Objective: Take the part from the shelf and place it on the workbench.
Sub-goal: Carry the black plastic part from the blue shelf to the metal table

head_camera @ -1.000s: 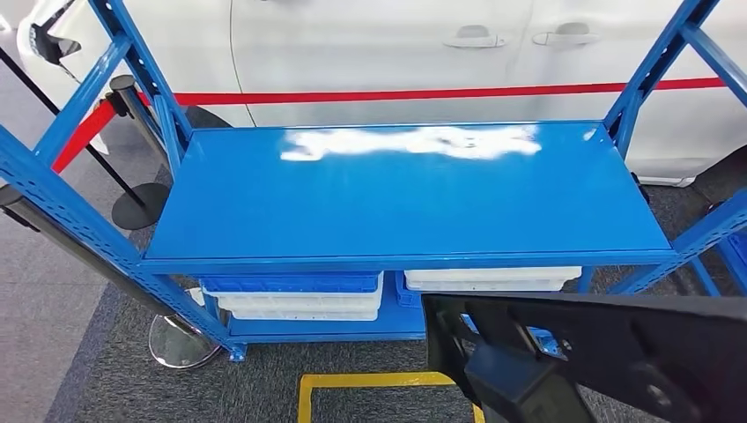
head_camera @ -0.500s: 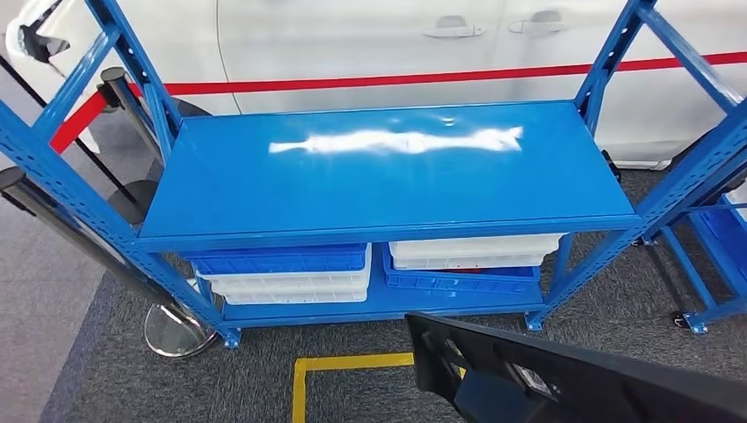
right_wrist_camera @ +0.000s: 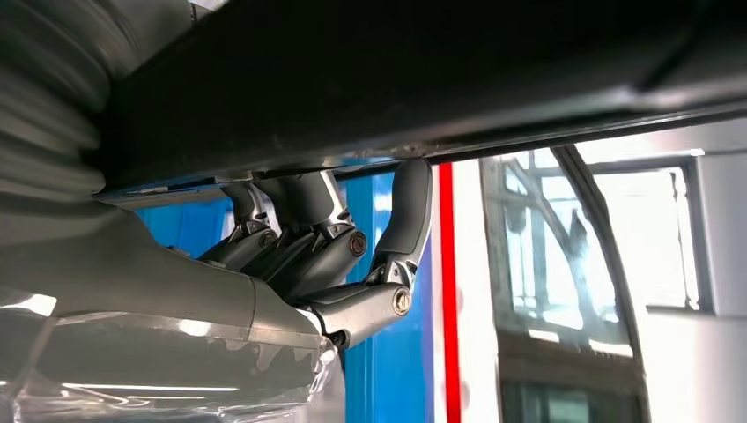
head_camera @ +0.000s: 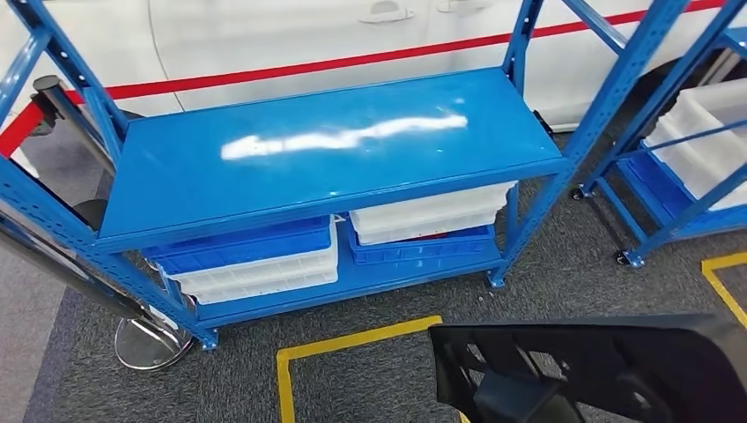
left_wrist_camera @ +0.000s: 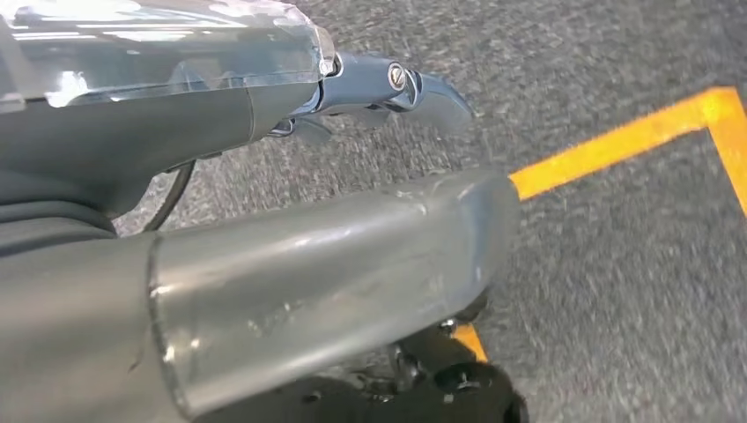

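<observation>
Grey carpet floor (head_camera: 370,388): blue shelf (head_camera: 335,150) standing far, bins (head_camera: 255,264) lying beneath; right robot hand (right_wrist_camera: 326,256) gripping black part (head_camera: 599,370) near right; left robot hand (left_wrist_camera: 388,88) hanging, grasp unclear.

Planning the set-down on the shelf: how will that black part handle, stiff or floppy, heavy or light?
The black part probably stays stiff: its long edge looks straight. Ribs and openings suggest light moulded plastic. It is wide, so it may tilt in the right robot hand.

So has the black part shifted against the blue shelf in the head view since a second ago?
Yes. The black part now sits farther from the blue shelf, with yellow floor tape between them, but the whole scene shifted, so the camera moved too.
</observation>
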Motion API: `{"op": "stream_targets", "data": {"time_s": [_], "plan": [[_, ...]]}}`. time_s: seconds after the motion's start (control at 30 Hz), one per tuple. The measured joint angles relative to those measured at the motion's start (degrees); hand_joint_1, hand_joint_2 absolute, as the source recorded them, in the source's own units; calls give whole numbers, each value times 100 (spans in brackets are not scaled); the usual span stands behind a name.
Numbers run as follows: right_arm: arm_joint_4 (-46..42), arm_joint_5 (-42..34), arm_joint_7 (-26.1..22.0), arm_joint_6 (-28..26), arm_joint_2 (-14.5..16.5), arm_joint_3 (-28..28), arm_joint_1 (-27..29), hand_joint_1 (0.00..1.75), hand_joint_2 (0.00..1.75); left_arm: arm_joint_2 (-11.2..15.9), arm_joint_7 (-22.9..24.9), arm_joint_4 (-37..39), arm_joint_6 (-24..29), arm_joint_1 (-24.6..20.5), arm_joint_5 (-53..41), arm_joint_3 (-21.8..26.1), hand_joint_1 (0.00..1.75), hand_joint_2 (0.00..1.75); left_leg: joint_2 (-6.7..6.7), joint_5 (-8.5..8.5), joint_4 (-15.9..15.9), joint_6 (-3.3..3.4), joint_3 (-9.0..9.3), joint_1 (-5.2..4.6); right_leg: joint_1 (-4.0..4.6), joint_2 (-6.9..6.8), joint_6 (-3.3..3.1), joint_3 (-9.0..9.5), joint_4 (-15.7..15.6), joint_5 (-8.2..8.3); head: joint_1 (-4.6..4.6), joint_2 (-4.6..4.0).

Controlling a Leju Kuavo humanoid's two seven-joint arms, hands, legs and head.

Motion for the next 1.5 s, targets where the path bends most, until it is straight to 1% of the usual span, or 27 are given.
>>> {"op": "stream_targets", "data": {"time_s": [0.07, 0.1, 0.13, 0.23, 0.27, 0.3, 0.37, 0.47, 0.53, 0.57, 0.63, 0.7, 0.73, 0.77, 0.8, 0.83, 0.9, 0.93, 0.97, 1.03, 1.1, 1.17, 1.23, 1.3, 1.37, 1.43, 1.5], "plan": [[4, 19, -2, 39, 75, -63, 22, 175, 175, 1, 0, 0, -5, -6, -9, 1, 0, 0, 75, 44, 26, -90, -16, 15, 27, 85, -142, -73, -33, 49, -15, -1], [6, 28, -3, 58, 111, -95, 29, 175, 175, 2, 0, 0, -5, -5, -13, 1, 0, 0, 23, -9, 70, -135, -46, 32, 28, 137, -210, -128, -37, 102, -18, -1], [6, 38, -4, 75, 146, -122, 34, 175, 175, 3, 0, 0, -5, 2, -15, 1, 0, 0, -86, -146, 177, -167, -93, 49, 25, 186, -270, -190, -47, 164, -23, -1], [10, 50, -7, 107, 231, -178, 38, 175, 175, 10, 2, 0, -5, 34, -18, 1, 0, 0, -493, -935, 1042, -194, -312, 66, 55, 370, -373, -424, -46, 362, -60, 0], [14, 57, -7, 115, 251, -197, 41, 175, 175, 17, 2, 0, -5, 39, -21, 1, 0, 0, -544, -1096, 1338, -183, -348, 60, 78, 446, -385, -514, -37, 428, -68, 0], [17, 65, -7, 122, 266, -218, 46, 175, 175, 25, 2, 0, -5, 38, -29, 1, 0, 0, -562, -1114, 1472, -161, -315, 50, 99, 520, -390, -600, -23, 490, -71, 0], [21, 73, -7, 137, 294, -259, 59, 175, 175, 37, 2, 0, -7, 33, -63, 1, 0, 0, -615, -853, 1151, -73, 28, 9, 135, 676, -385, -761, 8, 605, -73, 0], [22, 78, -8, 153, 333, -302, 67, 175, 175, 66, -2, -4, -19, 23, -107, -1, 0, 0, -1004, -619, -12, 101, 782, -59, 144, 866, -339, -899, 19, 779, -71, 0], [23, 85, -11, 164, 351, -318, 75, 175, 175, 81, -8, -8, -31, 21, -111, -2, 0, 0, -1097, -619, -304, 118, 922, -97, 114, 983, -263, -923, -11, 895, -77, -1], [23, 89, -13, 169, 359, -327, 85, 175, 175, 81, -10, -9, -36, 17, -111, -2, 0, 0, -1031, -559, -325, 122, 903, -100, 100, 1041, -219, -930, -32, 949, -82, -1], [23, 94, -19, 171, 372, -351, 106, 175, 175, 81, -13, -9, -50, 7, -117, -3, 0, 0, -861, -428, -408, 184, 851, -84, 106, 917, -164, -998, 65, 820, -65, -1], [23, 95, -17, 169, 375, -369, 112, 175, 175, 83, -16, -9, -63, 23, -136, -4, 0, 0, -670, -301, -457, 231, 749, -70, 97, 622, -120, -1144, 530, 286, -27, -1], [22, 96, -12, 164, 375, -374, 111, 175, 175, 84, -18, -9, -67, 38, -155, -4, 0, 0, -575, -257, -458, 240, 680, -72, 74, 529, -83, -1231, 890, 3, -11, 0], [22, 96, -3, 152, 375, -378, 112, 175, 175, 85, -21, -9, -68, 51, -173, -4, 0, 0, -472, -214, -452, 224, 606, -70, 43, 483, -37, -1299, 1249, -153, -9, 0], [22, 96, 5, 136, 375, -382, 116, 175, 175, 86, -27, -9, -70, 57, -192, -5, 0, 0, -370, -176, -439, 203, 530, -63, 8, 454, 8, -1322, 1520, -155, -10, 0], [21, 96, 14, 119, 375, -386, 121, 175, 175, 87, -36, -9, -72, 56, -204, -7, 0, 0, -272, -142, -418, 177, 453, -52, -27, 430, 51, -1274, 1636, -23, -9, 0], [21, 97, 24, 96, 375, -390, 126, 175, 175, 87, -52, -9, -77, 45, -214, -14, 0, 0, -100, -97, -341, 120, 318, -23, -89, 320, 118, -881, 1289, 322, -9, 0], [21, 97, 26, 90, 375, -390, 126, 175, 175, 91, -59, -10, -79, 42, -215, -20, 0, 0, -28, -93, -284, 83, 255, -16, -97, 188, 141, -566, 899, 349, -5, 0], [20, 99, 29, 84, 375, -389, 123, 175, 175, 93, -66, -12, -79, 39, -218, -27, 0, 0, 35, -96, -220, 41, 207, -13, -80, 71, 119, -292, 507, 282, -5, 0], [1, 105, 36, 55, 379, -387, 124, 175, 175, 100, -85, -16, -80, 26, -231, -41, 0, 0, 155, -86, -114, -57, 138, -19, -28, -42, -11, -23, 10, 48, 1, 0], [-28, 108, 52, 12, 385, -388, 159, 175, 175, 101, -107, -17, -86, 11, -263, -64, 0, 0, 235, -63, -63, -146, 108, 4, -8, 72, -173, -69, -73, 11, -4, 0], [-60, 103, 79, -31, 389, -387, 199, 175, 175, 105, -128, -17, -104, 19, -298, -93, 0, 0, -66, -261, 163, -211, 21, 46, -5, 189, -281, -126, -81, 79, -30, 0], [-95, 88, 109, -81, 392, -378, 213, 175, 175, 113, -153, -17, -120, 57, -315, -109, 0, 0, -473, -697, 790, -237, -202, 65, 18, 308, -360, -181, -81, 138, -62, -1], [-123, 62, 131, -127, 393, -370, 243, 175, 175, 123, -175, -17, -123, 98, -320, -114, 0, 0, -566, -974, 1430, -226, -420, 64, 62, 455, -395, -235, -65, 178, -73, -1], [-148, 38, 140, -155, 393, -370, 288, 175, 175, 131, -184, -17, -123, 114, -328, -121, 0, 0, -582, -832, 1417, -188, -355, 60, 93, 614, -398, -276, -30, 199, -72, 0], [-191, 20, 143, -190, 393, -364, 327, 175, 175, 134, -186, -17, -122, 117, -342, -127, 0, 0, -724, -482, 716, -122, 18, 56, 100, 762, -389, -304, 11, 206, -74, 0], [-247, 8, 145, -233, 397, -345, 360, 175, 175, 143, -186, -19, -118, 130, -365, -128, 0, 0, -950, -312, 128, -79, 323, 52, 94, 904, -349, -344, 37, 229, -75, 0]]}}
